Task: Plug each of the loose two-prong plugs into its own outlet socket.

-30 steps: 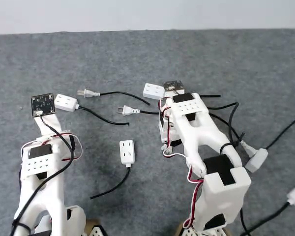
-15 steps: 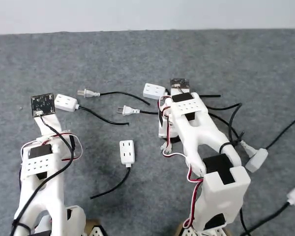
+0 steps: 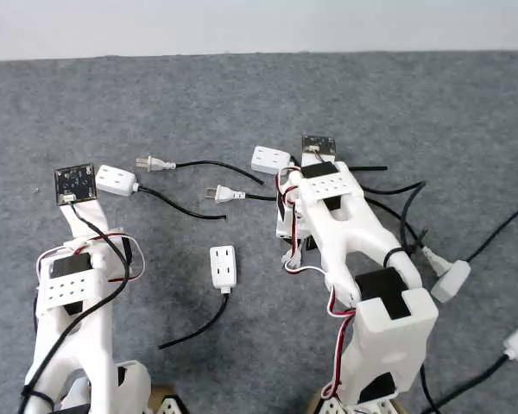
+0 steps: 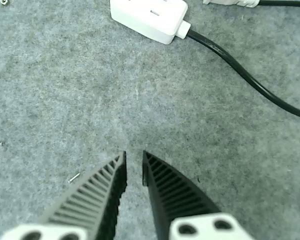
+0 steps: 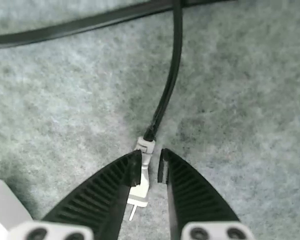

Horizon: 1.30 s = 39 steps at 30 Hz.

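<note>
1. Since a second ago, your right arm [image 3: 345,224] has eased a little farther out over the carpet [image 3: 414,112]. Your left arm [image 3: 73,293] has not stirred, and no loose plug or socket has shifted.
2. Nearest you, the middle socket [image 3: 223,266] lies on the carpet between the two arms, with its cord trailing back toward you. It looks light, so expect it to slide under a push unless you brace it.
3. Your left gripper [image 4: 134,157] hangs over bare carpet, its fingers all but pressed together with nothing between them. The left socket [image 4: 150,17] lies just beyond it.
4. Your right gripper [image 5: 150,157] is part open, its fingers at the white body of a plug. The prongs point back toward the wrist and the black cord [image 5: 172,75] runs away ahead.
5. Judge that plug to be light, hard and slick. Its cord looks stiff enough to tug and twist it in the fingers. Grip the flat sides of the plastic body behind the prongs, never the cord or the thin prongs, which could bend.
6. Farther out, the second plug [image 3: 227,195] and the far plug [image 3: 155,163] lie loose, not yet plugged in. The far socket [image 3: 270,159] sits beyond them.
</note>
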Motion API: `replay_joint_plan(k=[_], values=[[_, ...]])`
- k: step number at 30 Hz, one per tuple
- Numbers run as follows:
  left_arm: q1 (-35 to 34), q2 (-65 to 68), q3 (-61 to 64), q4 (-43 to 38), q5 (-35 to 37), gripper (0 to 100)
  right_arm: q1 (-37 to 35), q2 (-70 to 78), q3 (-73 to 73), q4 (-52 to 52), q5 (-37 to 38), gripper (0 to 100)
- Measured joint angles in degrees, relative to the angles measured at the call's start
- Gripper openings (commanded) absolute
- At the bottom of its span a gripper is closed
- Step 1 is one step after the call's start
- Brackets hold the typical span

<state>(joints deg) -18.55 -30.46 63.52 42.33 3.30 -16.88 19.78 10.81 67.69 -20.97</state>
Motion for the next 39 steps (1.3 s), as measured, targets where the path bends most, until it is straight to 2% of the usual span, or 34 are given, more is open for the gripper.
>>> replay_joint_plan(k=[11,20,39], values=[[0.0,0.0,0.0,0.0,0.0,5,-0.1,0.6,-0.8,0.3,-0.3,9.4],[0.0,0.0,0.0,0.0,0.0,5,-0.1,0.6,-0.8,0.3,-3.4,9.4],[0.0,0.0,0.0,0.0,0.0,5,-0.2,2.1,-2.1,0.0,-3.5,9.3]])
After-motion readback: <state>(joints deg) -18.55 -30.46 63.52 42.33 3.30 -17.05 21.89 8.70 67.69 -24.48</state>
